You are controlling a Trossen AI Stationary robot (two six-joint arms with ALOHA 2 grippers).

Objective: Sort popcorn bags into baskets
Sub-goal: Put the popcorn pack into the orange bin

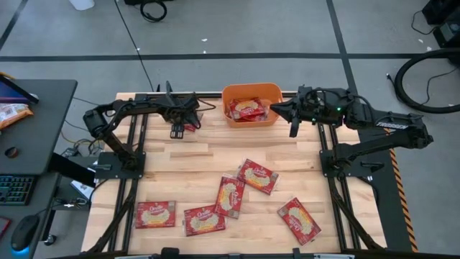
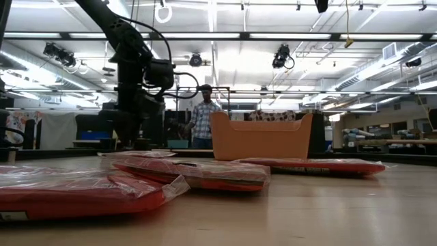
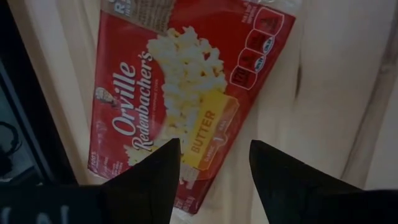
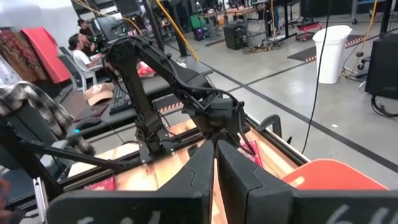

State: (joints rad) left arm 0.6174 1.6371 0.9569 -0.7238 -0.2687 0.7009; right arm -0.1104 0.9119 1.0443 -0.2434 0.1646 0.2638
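1. Left gripper (image 1: 184,124), at the table's far edge, left of the orange basket (image 1: 251,91). Fingers spread apart, poised directly over one popcorn bag (image 3: 180,93), straddling its label end. Contact with the packet not determinable from the wrist view; nothing gripped.
2. Bag beneath the left gripper: flat on the wood, red, butter label legible, close to the dark frame rail. In the high view almost wholly hidden under the gripper; only a red sliver visible.
3. Right gripper (image 1: 294,120), just right of the basket, near its right rim and raised off the table. Fingers pressed together, empty. Judged idle after or between deliveries, though that could not be confirmed.
4. Basket: at the far centre of the table, between the two grippers. Several red packets already inside (image 1: 246,109), overlapping; exact count not readable.
5. Loose bags on the near half of the table, five counted in the high view: one at near left (image 1: 155,214), one beside it (image 1: 204,220), one tilted at centre (image 1: 230,196), one overlapping that bag's upper corner (image 1: 257,176), one at near right (image 1: 299,221). All lying flat, well apart from the basket.
6. Progress, judged: partly done. Some bags binned; six outside, counting the one under the left gripper. Pending: closing on that bag, carrying it to the basket, then the five near ones.
7. Person standing in the room beyond the table (image 2: 202,117), not involved.
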